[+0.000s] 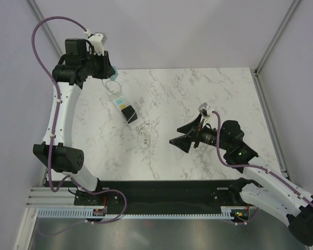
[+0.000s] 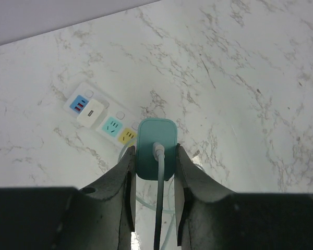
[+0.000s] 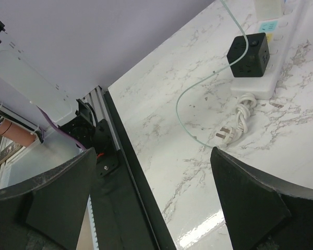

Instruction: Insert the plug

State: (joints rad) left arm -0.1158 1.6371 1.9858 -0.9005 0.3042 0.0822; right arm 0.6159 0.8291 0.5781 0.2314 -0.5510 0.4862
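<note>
My left gripper (image 2: 155,162) is shut on a teal plug (image 2: 156,148) with a pale cable running back between the fingers. It hangs above the table, near the end of a white power strip (image 2: 100,120) with blue, teal and yellow sockets. In the top view the left gripper (image 1: 108,65) is at the back left, above the strip (image 1: 124,109), which carries a black cube adapter (image 1: 128,114). My right gripper (image 1: 185,135) is open and empty, right of the strip. The right wrist view shows the cube adapter (image 3: 247,55) and the strip's own bundled white plug (image 3: 225,135).
A thin pale cable (image 3: 190,104) loops over the marble table (image 1: 198,99). A black rail (image 1: 161,187) runs along the table's near edge. Grey walls enclose the back and sides.
</note>
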